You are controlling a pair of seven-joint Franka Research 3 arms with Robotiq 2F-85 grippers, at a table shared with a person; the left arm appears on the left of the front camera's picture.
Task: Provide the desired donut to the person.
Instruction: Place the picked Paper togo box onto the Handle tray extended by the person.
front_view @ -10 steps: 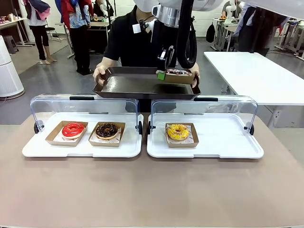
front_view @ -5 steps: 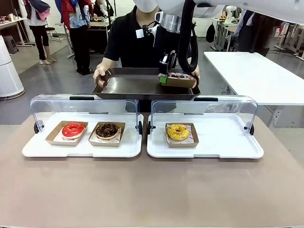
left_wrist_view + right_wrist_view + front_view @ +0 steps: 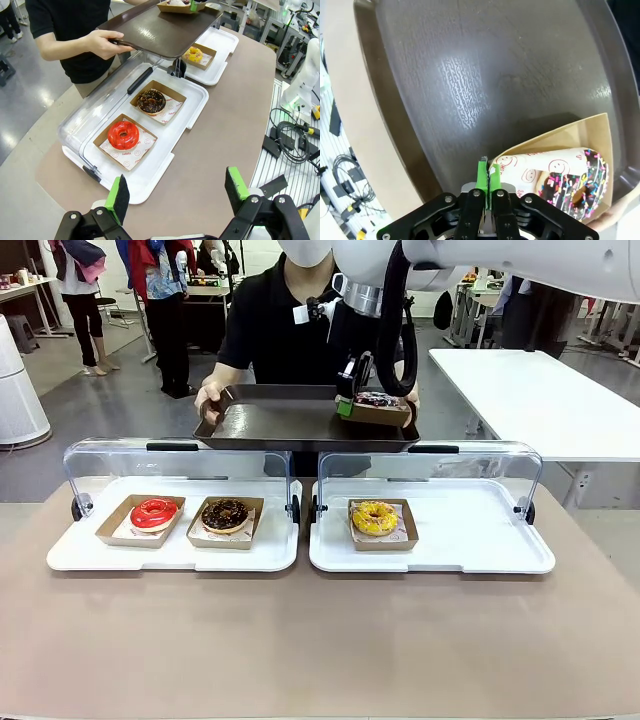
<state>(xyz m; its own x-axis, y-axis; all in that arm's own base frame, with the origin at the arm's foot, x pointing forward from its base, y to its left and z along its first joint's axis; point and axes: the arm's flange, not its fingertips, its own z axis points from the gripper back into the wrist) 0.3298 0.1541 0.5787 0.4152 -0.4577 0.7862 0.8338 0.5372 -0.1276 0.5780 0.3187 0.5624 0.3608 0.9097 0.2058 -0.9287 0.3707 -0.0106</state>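
Front and wrist views of a donut handover. The right tool [image 3: 343, 405] reaches across the surface [image 3: 320, 640] to a dark brown serving tray [image 3: 290, 425] that the person [image 3: 270, 330], in a black short-sleeved shirt, holds level at the far side, both hands [image 3: 208, 395] gripping its rim. The tool's green-padded fingers [image 3: 482, 176] are pressed together, pinching the near edge of a shallow cardboard tray [image 3: 378, 413] that carries the donut [image 3: 375, 398].

The donut is ring-shaped, with dark chocolate frosting scattered with small pink, white and coloured sprinkles. It lies on a white paper liner [image 3: 540, 167] printed with smiley faces, which covers the cardboard tray's floor. The cardboard tray sits over the right part of the serving tray, close to its rim. Whether its base rests on the serving tray cannot be told.

The left tool [image 3: 177, 187] hangs above the near edge of the surface with its jaws spread wide and nothing between them.

On the surface, two white display trays with clear lids swung up stand side by side. The left one [image 3: 70, 555] holds a red glazed donut [image 3: 153, 512] and a chocolate donut [image 3: 225, 514], each in its own cardboard tray. The right one [image 3: 480, 550] holds a yellow frosted donut [image 3: 374, 517].
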